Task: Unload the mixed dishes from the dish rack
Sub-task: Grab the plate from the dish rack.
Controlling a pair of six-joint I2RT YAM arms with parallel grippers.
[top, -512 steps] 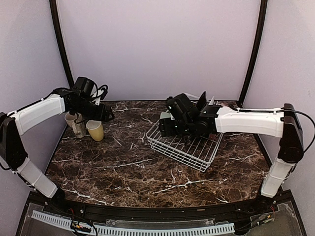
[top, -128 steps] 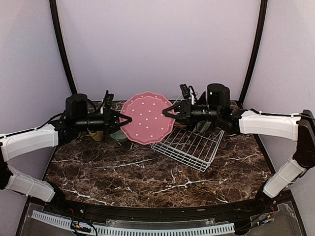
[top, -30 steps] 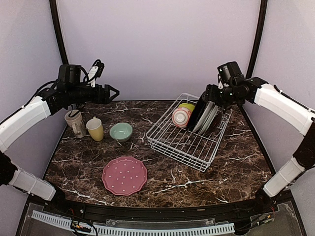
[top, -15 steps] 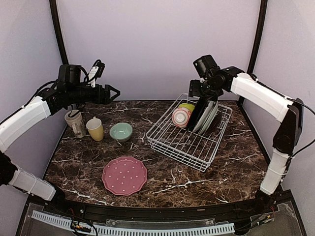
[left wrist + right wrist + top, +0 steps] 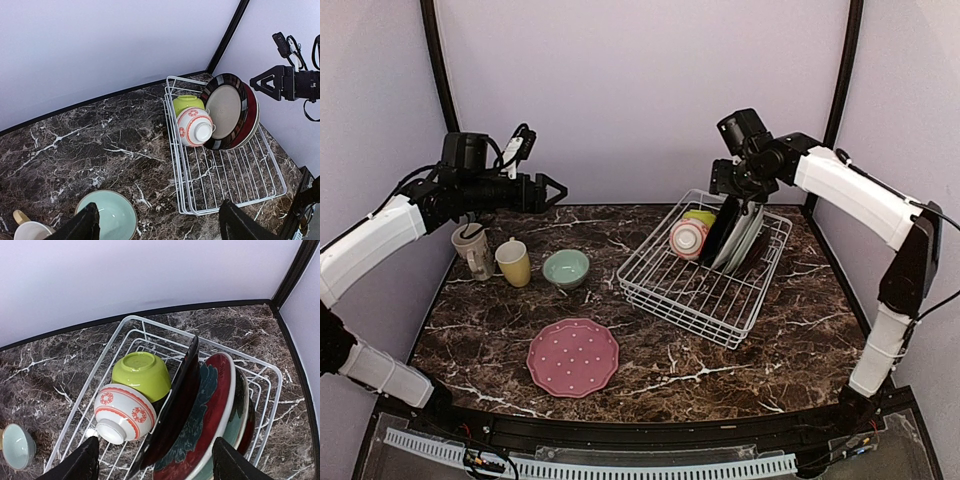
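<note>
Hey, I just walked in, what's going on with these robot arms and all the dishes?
A dish rack is being unloaded. A beige mug, a yellow mug, a mint bowl and a pink dotted plate sit out on the table. A lime bowl, a pink-striped bowl and several upright plates are in the rack. The right gripper hangs open above those plates; the left gripper is open and empty, raised near the mugs.

No readable text, labels, numbers anywhere in view.

Lab booth (plain lilac walls [image 5: 640,90])
</note>
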